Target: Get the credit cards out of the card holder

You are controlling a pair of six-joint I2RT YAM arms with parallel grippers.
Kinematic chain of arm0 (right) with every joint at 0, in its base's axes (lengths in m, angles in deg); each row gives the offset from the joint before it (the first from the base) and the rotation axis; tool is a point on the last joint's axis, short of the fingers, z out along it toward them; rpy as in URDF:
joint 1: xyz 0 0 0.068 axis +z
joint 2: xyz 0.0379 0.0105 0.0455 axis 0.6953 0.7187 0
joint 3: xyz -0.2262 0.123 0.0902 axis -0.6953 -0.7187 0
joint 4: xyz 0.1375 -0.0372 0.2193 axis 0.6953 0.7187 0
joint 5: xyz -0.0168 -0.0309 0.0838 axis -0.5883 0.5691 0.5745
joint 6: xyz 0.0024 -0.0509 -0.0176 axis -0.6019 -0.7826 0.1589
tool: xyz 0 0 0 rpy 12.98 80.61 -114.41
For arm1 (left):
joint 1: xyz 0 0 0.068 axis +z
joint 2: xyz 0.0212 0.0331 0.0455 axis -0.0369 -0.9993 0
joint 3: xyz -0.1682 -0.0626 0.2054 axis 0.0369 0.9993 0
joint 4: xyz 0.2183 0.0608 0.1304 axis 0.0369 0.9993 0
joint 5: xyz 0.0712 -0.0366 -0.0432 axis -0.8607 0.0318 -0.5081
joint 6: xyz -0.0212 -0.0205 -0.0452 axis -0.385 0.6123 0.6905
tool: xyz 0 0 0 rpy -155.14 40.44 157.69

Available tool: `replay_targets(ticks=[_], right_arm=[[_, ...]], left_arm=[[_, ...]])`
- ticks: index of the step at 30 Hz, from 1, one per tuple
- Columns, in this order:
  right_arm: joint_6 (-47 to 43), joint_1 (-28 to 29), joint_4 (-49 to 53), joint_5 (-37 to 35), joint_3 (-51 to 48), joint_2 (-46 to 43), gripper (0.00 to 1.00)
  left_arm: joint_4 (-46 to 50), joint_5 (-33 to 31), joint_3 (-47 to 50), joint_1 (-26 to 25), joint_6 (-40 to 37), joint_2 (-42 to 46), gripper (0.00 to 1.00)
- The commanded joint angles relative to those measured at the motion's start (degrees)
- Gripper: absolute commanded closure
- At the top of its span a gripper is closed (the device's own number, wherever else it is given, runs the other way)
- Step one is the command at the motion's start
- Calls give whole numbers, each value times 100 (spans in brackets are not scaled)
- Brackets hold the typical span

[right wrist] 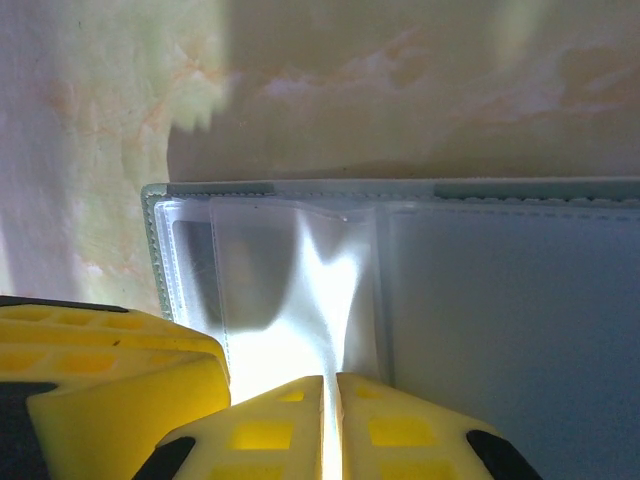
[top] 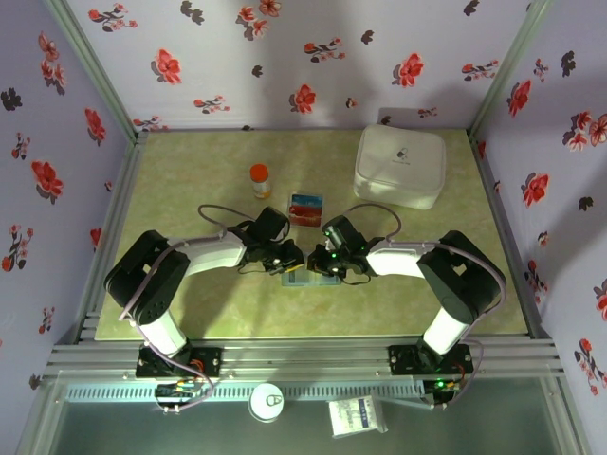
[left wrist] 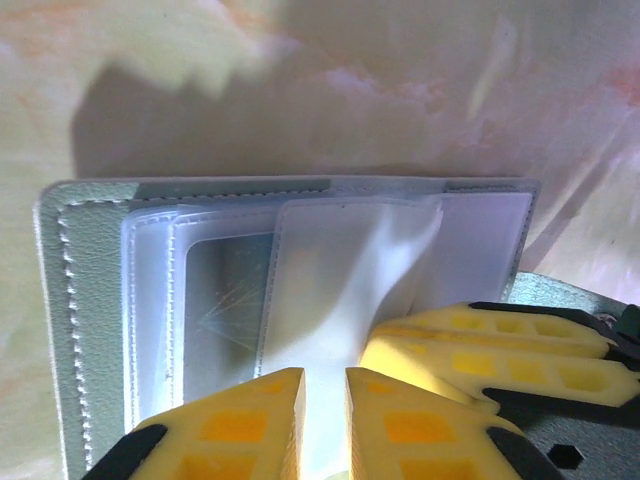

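The grey-blue card holder (top: pixel 308 277) lies open on the table between the two arms, its cover (left wrist: pixel 90 300) and clear plastic sleeves showing. My left gripper (top: pixel 289 258) (left wrist: pixel 324 385) has its fingers almost together on a lifted clear sleeve (left wrist: pixel 340 290). My right gripper (top: pixel 327 261) (right wrist: pixel 330 385) is shut on a twisted clear sleeve (right wrist: pixel 320 290) of the holder (right wrist: pixel 155 230). Its fingers (left wrist: pixel 480 345) lie just right of the left gripper's. The sleeves I see look empty. Red and blue credit cards (top: pixel 305 209) lie stacked on the table behind the holder.
An orange-capped bottle (top: pixel 260 180) stands left of the loose cards. A big white rounded case (top: pixel 400 166) sits at the back right. Flowered walls enclose the green table (top: pixel 190 171) on three sides.
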Motion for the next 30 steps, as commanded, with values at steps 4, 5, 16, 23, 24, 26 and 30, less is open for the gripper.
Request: replay_targets(ticks=[4, 5, 16, 23, 24, 26, 30], right_arm=[[5, -42, 65, 34, -55, -69, 90], [-3, -53, 121, 9, -48, -73, 90], [290, -382, -780, 605, -578, 94, 91], [478, -482, -1384, 974, -789, 337, 91], [480, -482, -1403, 974, -807, 355, 91], [479, -491, -1464, 992, -833, 386, 91], [527, -517, -1654, 1035, -910, 458, 91]], left_arm=[[214, -176, -138, -39, -98, 73, 80], [306, -253, -143, -40, -122, 109, 78], [485, -457, -54, -31, -83, 175, 68], [326, -268, -121, -31, 17, 41, 68], [344, -256, -137, -37, 24, 2, 68], [390, -239, -168, -43, 22, -43, 68], [404, -225, -203, -75, 42, -81, 70]])
